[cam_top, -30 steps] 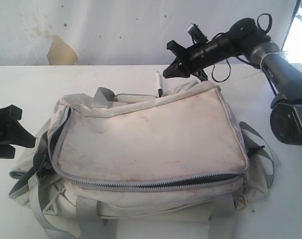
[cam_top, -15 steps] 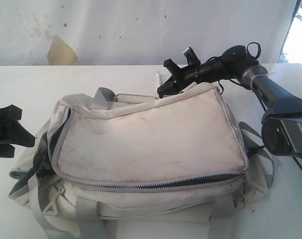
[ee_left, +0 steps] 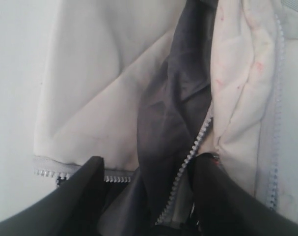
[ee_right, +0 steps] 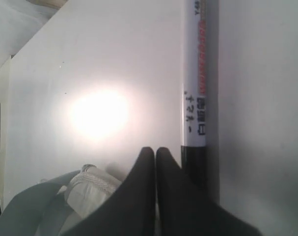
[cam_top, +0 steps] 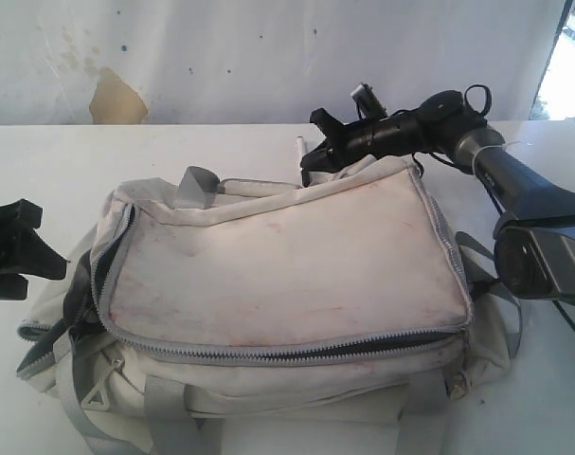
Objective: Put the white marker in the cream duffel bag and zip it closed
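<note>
Stained white wall (cam_top: 221, 57) backs a white desk (cam_top: 60, 161), with the bag (cam_top: 278, 256) filling the middle of it. The marker (cam_top: 297, 145) lies on the desk behind the bag, outside it, so nothing is packed yet.

The right pincer (ee_right: 155, 162) is pressed together with nothing between its fingers. The marker's black cap (ee_right: 194, 167) sits just beside the tips, not in them. The left pincer (ee_left: 149, 177) is spread and empty, hovering over the bag's end where the zip gapes and grey lining (ee_left: 168, 113) shows.

Risks, as I judge them:
- With its fingers together, the right pincer can only nudge. The round barrel would likely roll away or slip under the bag's back edge, out of reach.
- If the pincer spreads this close, one finger could knock the cap sideways.
- A grip at the cap end alone may let the long barrel droop or swing.
- The soft top flap lies over the opening. The front zip (cam_top: 296, 349) is only narrowly parted, so a dropped marker could land on the fabric and slide off.
- Zipping limp cloth with nothing holding it taut may snag the lining.

Writing: the barrel carries a line of red lettering and a few black characters, possibly East Asian, but they are too blurred to read. No brand shows on the bag.
</note>
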`<move>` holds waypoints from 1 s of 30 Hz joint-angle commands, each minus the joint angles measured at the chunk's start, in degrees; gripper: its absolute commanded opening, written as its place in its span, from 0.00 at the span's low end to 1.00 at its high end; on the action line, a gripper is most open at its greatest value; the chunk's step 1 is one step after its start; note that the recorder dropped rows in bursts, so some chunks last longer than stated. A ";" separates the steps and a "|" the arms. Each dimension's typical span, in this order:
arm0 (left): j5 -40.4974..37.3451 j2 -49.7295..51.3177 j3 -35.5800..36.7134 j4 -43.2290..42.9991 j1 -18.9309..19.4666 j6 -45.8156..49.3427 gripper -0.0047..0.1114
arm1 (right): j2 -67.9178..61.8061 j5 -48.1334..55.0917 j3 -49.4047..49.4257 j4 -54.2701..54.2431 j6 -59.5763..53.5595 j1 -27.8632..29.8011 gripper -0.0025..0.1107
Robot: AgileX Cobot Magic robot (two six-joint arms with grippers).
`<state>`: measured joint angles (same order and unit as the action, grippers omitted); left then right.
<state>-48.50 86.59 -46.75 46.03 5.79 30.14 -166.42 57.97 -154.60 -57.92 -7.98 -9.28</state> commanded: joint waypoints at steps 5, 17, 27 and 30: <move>0.71 -0.52 0.04 -0.02 -0.22 0.19 0.53 | -2.30 0.25 -0.11 -0.68 0.38 -0.29 0.02; 1.51 -0.52 0.04 -0.02 -0.22 0.19 0.53 | -2.22 -0.88 -0.11 1.25 -1.24 -0.43 0.02; 1.95 -0.52 0.04 0.09 -0.22 0.19 0.53 | 1.68 -3.10 -0.11 3.79 -2.57 -0.43 0.02; 2.05 -0.52 0.04 0.09 -0.22 0.19 0.53 | 2.34 -2.67 -0.11 3.79 -3.66 -0.43 0.02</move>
<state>-46.84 86.59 -46.75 46.03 5.79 30.14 -165.56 55.22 -154.70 -54.36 -10.09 -9.83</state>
